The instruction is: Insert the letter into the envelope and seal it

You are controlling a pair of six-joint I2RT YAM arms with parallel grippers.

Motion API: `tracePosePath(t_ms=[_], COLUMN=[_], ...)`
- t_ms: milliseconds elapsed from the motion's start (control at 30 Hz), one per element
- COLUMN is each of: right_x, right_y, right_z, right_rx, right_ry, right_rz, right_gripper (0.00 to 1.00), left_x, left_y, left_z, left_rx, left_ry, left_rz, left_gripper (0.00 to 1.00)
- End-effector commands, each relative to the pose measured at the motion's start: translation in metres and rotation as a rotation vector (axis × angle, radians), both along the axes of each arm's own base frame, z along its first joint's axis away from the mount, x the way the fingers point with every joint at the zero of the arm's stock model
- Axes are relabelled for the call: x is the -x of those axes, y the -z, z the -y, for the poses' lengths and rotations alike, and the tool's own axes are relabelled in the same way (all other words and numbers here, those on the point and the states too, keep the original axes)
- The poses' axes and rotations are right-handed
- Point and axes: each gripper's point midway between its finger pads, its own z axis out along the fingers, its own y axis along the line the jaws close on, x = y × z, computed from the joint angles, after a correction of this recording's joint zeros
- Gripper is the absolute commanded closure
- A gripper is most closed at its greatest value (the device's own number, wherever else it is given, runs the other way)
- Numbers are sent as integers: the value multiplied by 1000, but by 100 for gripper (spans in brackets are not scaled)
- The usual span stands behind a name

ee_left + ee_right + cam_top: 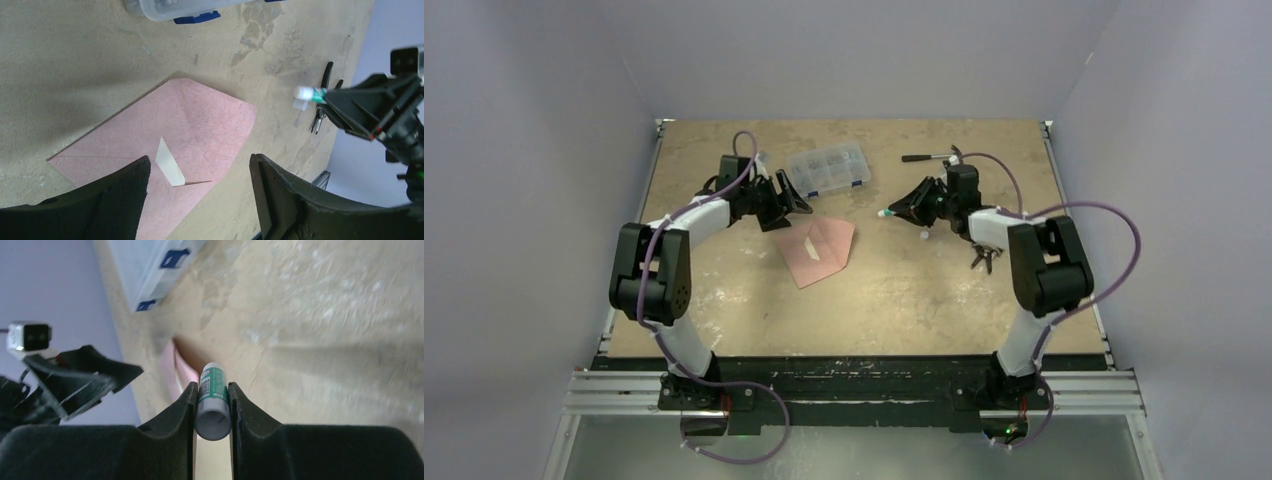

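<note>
The left arm [686, 225] and right arm [1029, 245] bend at the elbow and reach inward toward each other, the left gripper [200, 167] with jaws spread wide and empty, the right gripper [211, 389] clamped on a glue stick [213, 407]

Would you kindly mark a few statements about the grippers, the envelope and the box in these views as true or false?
1. The right gripper is shut on a glue stick. True.
2. The left gripper is clamped on the envelope. False: it is open beside the envelope and holds nothing.
3. The clear compartment box lies beyond the envelope, farther from the arm bases. True.
4. The glue stick's tip touches the envelope. False: the stick is held off to the envelope's right, apart from it.
</note>
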Motion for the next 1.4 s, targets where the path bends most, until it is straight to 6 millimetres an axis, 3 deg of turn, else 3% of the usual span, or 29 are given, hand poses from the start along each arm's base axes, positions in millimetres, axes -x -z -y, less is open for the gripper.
tracePosePath(t_ms=[0, 400, 467, 633, 800, 1067, 1167, 1367], right_x=[-15, -64, -68, -78, -84, -81, -79, -68], right_y=[6, 37, 45, 37, 30, 21, 14, 14], right_z=[-20, -57, -63, -65, -61, -54, -54, -60], right_rx=[3, -175, -175, -173, -122, -85, -70, -15], right_ry=[-174, -231, -240, -221, -194, -165, -173, -222], right_rz=[-6, -91, -117, -104, -78, -34, -7, 22], right_gripper=[100, 92, 84, 40, 27, 31, 39, 65], left_x=[3, 8, 9, 11, 11, 11, 11, 10], left_y=[8, 23, 26, 28, 31, 34, 36, 30], left_z=[1, 1, 0, -1, -1, 0, -1, 1], left_rx=[-25, -47, -55, -61, -63, -65, -68, -56], left_ry=[30, 31, 29, 28, 31, 38, 39, 43], left_rz=[-12, -67, -75, -83, -91, -96, -101, -86], left_gripper=[29, 30, 30, 30, 30, 30, 32, 58])
